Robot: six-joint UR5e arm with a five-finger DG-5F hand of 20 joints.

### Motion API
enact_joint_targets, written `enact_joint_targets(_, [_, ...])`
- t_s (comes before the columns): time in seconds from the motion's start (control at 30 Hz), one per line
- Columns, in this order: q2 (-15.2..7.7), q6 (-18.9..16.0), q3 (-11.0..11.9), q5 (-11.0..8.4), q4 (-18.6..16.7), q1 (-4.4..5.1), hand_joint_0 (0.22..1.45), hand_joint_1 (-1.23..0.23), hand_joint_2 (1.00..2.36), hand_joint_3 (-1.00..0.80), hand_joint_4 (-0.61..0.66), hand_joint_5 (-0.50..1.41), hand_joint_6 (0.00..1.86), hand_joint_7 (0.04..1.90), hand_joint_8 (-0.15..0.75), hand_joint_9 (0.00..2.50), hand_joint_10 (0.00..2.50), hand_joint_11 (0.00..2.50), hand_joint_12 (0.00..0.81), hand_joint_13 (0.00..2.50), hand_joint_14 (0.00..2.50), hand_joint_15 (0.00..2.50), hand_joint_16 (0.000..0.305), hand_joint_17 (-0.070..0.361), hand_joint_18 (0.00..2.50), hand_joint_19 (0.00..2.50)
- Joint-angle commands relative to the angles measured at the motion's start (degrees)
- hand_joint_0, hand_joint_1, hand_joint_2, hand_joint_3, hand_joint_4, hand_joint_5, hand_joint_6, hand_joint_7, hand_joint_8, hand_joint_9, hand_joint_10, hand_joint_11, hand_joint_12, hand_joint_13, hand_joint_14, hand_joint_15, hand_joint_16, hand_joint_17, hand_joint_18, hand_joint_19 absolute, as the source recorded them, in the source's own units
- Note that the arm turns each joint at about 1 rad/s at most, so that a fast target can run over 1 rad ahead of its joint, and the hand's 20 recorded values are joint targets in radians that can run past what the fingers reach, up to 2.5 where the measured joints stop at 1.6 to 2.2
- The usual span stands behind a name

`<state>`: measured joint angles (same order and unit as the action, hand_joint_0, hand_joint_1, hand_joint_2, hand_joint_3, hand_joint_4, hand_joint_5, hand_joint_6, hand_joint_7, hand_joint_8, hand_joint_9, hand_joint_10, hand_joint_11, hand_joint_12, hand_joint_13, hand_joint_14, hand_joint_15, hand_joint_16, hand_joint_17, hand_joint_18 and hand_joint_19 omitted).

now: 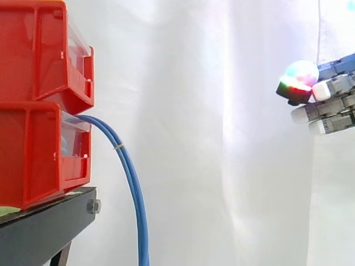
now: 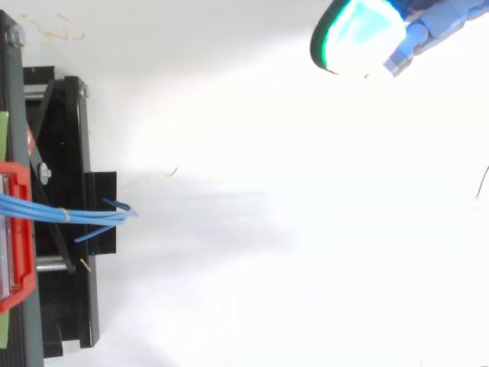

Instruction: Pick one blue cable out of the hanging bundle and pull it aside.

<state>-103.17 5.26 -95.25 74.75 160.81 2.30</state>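
Observation:
A bundle of thin blue cables (image 1: 131, 183) comes out of the lower red bin (image 1: 39, 155) and hangs down past the stand's edge, tied by a small yellow band near its top. From above, the blue cables (image 2: 76, 215) leave the bin and fan out at their ends. My hand (image 1: 327, 97) is far to the right of the bundle, well apart from it, with its fingers held straight toward the left and a glowing ball held at their tips. The glowing ball (image 2: 359, 42) shows at the top of the top view.
Two red bins are stacked, the upper bin (image 1: 44, 52) on the lower one, on a black stand (image 1: 44, 227) at the left. A white curtain (image 1: 222, 133) hangs behind, with open space between bundle and hand.

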Motion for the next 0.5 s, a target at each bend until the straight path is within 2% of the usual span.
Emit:
enact_joint_targets(0.0, [-1.16,-0.25,0.06,-1.18,-0.49,0.25,0.53,-0.51,1.00,-0.45,0.29,-0.17,0.50,0.76,0.307,0.78,0.01,0.27,0.338,0.42,0.01,0.15,0.053,0.119,0.25,0.27])
enact_joint_targets(0.2, [-1.69,-0.60,-0.03,-1.53,-1.11,0.77,0.53,-0.51,1.00,-0.45,0.29,-0.17,0.50,0.77,0.310,0.79,0.01,0.26,0.339,0.44,0.01,0.16,0.053,0.118,0.26,0.27])
enact_joint_targets(0.23, [-1.69,-0.34,-0.03,-2.24,-1.90,1.21,0.53,-0.51,1.00,-0.45,0.29,-0.17,0.50,0.77,0.308,0.79,0.01,0.27,0.339,0.44,0.01,0.16,0.053,0.118,0.27,0.27])
enact_joint_targets(0.33, [-1.77,0.45,-0.03,-3.55,-2.69,1.48,0.53,-0.51,1.00,-0.45,0.29,-0.17,0.50,0.77,0.309,0.79,0.01,0.27,0.341,0.45,0.01,0.17,0.052,0.118,0.28,0.27])
enact_joint_targets(0.43, [-1.77,0.72,-0.03,-4.08,-2.87,1.65,0.53,-0.51,1.00,-0.45,0.29,-0.17,0.50,0.77,0.311,0.80,0.01,0.28,0.343,0.46,0.01,0.17,0.052,0.118,0.28,0.28])
enact_joint_targets(0.47, [-1.77,0.98,-0.03,-4.70,-2.87,2.00,0.53,-0.51,1.00,-0.45,0.29,-0.17,0.50,0.77,0.309,0.80,0.01,0.28,0.342,0.46,0.01,0.17,0.052,0.118,0.28,0.28])
